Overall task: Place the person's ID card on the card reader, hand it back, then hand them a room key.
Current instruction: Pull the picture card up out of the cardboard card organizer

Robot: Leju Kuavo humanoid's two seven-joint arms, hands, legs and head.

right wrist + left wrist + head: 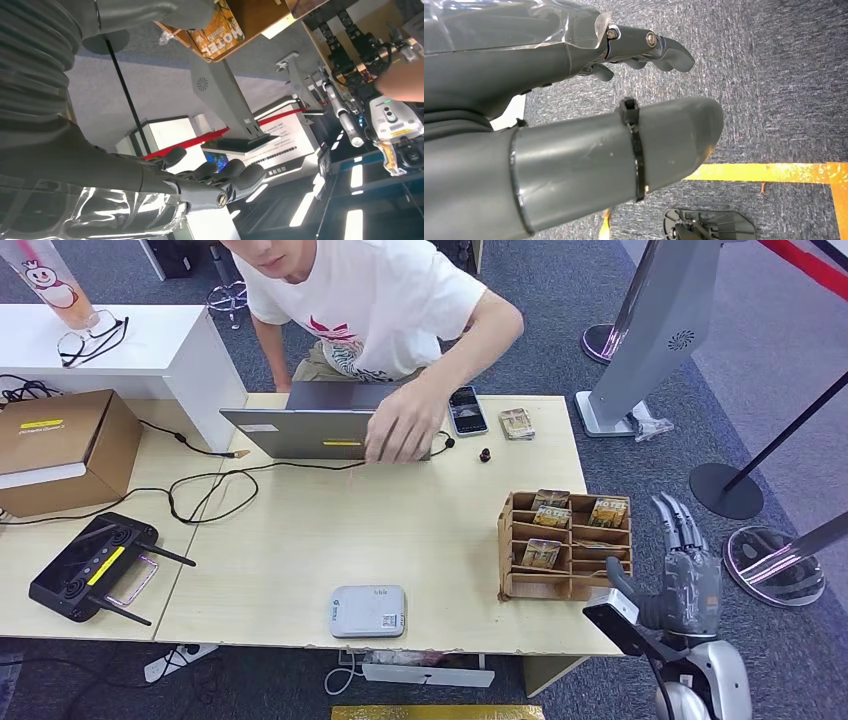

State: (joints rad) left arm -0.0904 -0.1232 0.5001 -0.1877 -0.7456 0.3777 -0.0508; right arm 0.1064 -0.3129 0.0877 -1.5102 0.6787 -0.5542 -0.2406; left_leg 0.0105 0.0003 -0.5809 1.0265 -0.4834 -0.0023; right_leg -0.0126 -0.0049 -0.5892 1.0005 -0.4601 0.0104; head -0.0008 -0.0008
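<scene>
A person in a white T-shirt point(370, 290) leans over the pale wooden counter point(400, 530), hand point(400, 425) resting by a grey laptop point(320, 425). No ID card can be made out, so the task appears not yet begun. The right robot hand point(680, 565), fingers apart and empty, hovers right of the wooden rack of room key cards point(565, 545); the left robot hand point(644, 52) hangs open over carpet, empty. The white card reader point(368, 611) waits at the near edge; next, the robot must receive the card.
</scene>
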